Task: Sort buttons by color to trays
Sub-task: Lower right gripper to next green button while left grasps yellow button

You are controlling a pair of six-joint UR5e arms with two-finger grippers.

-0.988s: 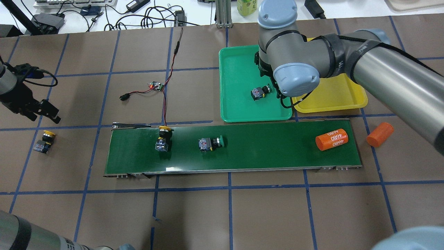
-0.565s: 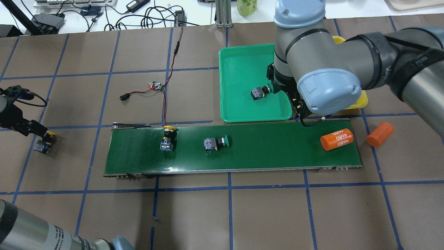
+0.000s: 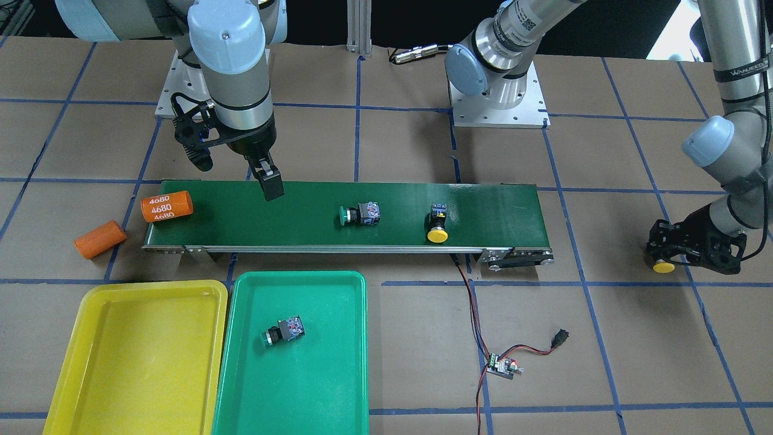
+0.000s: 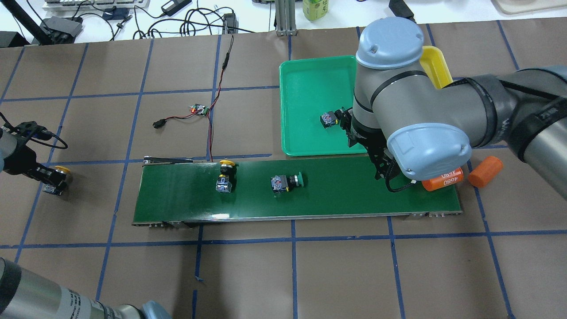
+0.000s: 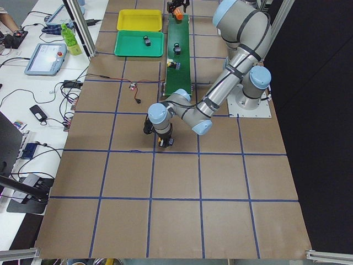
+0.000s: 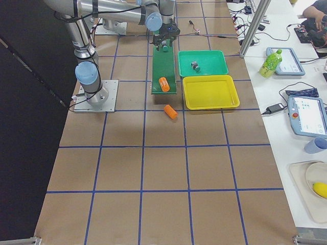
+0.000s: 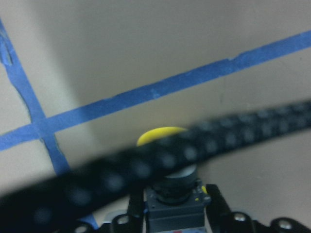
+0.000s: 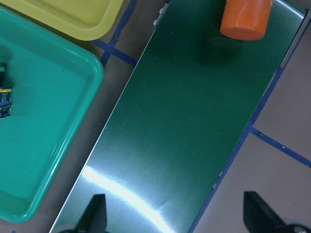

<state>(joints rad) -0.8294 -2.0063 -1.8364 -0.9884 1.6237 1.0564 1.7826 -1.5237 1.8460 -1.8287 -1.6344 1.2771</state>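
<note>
A yellow button (image 4: 60, 170) lies on the table at the far left, and my left gripper (image 4: 49, 178) is down at table level and closing on its body. The left wrist view shows the yellow cap (image 7: 158, 135) with a finger on each side of the body. A second yellow button (image 4: 225, 176) and a green button (image 4: 286, 182) lie on the belt. Another green button (image 4: 330, 118) lies in the green tray (image 4: 305, 75). The yellow tray (image 3: 133, 350) holds nothing. My right gripper (image 3: 266, 181) is open and empty above the belt's right part.
The dark-green conveyor belt (image 4: 332, 199) crosses the middle. One orange cylinder (image 3: 166, 206) lies at its right end, another (image 4: 485, 170) on the table beside it. A circuit board (image 4: 199, 108) with red and black wires lies behind the belt. My right arm hides most of the yellow tray from overhead.
My right arm has swung from over the green tray to over the belt. My left gripper has dropped onto the far-left yellow button and is closing. The things on the belt have shifted right.
</note>
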